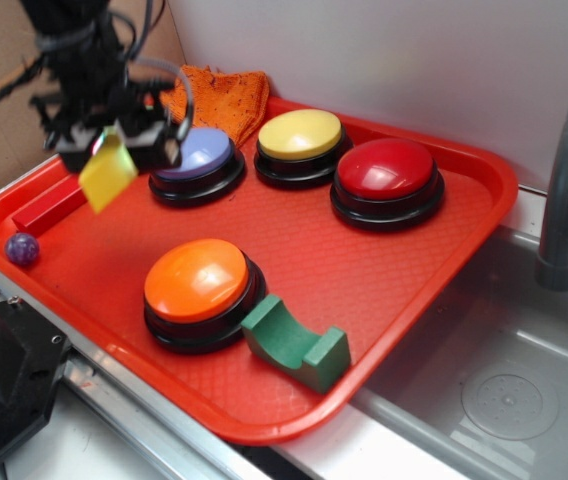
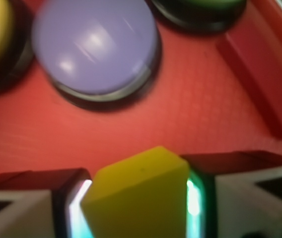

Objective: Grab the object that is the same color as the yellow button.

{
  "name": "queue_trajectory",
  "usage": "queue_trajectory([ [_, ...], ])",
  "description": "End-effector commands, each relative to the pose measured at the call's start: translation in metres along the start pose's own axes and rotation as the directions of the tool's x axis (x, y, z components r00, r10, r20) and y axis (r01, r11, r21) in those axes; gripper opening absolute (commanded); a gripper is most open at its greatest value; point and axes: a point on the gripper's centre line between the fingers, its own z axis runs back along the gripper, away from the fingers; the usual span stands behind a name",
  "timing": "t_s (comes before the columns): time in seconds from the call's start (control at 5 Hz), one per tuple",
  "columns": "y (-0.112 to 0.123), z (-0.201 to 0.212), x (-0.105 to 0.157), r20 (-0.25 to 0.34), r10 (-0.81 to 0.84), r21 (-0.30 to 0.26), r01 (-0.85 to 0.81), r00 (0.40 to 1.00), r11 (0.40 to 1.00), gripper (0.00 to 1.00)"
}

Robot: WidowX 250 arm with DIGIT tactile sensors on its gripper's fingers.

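Claw (image 2: 138,198) around one yellow wedge (image 2: 136,198)

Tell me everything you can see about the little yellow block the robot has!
The yellow block is a small, solid, matte wedge with flat faces and sharp edges. The claw is shut on it, one finger pressing each side. It hangs tilted in the air above the red tray, touching nothing else. Below and near it lie the red bar and the purple button. Its color matches the yellow button.
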Motion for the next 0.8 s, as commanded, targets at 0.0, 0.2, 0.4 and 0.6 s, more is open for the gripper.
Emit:
queue_trajectory([
  [0.0,-0.045,0.072,0.022,0.033,-0.166,-0.064,0.168,0.986,0.984,0.00],
  [0.2,-0.058,0.091,0.023,0.065,-0.210,-0.092,0.216,0.976,0.972,0.00],
  [0.4,-0.060,0.090,0.024,0.058,-0.211,-0.144,0.218,0.976,0.965,0.00],
  [0.6,-0.048,0.080,0.033,-0.022,-0.164,-0.060,0.162,0.986,0.985,0.65],
])
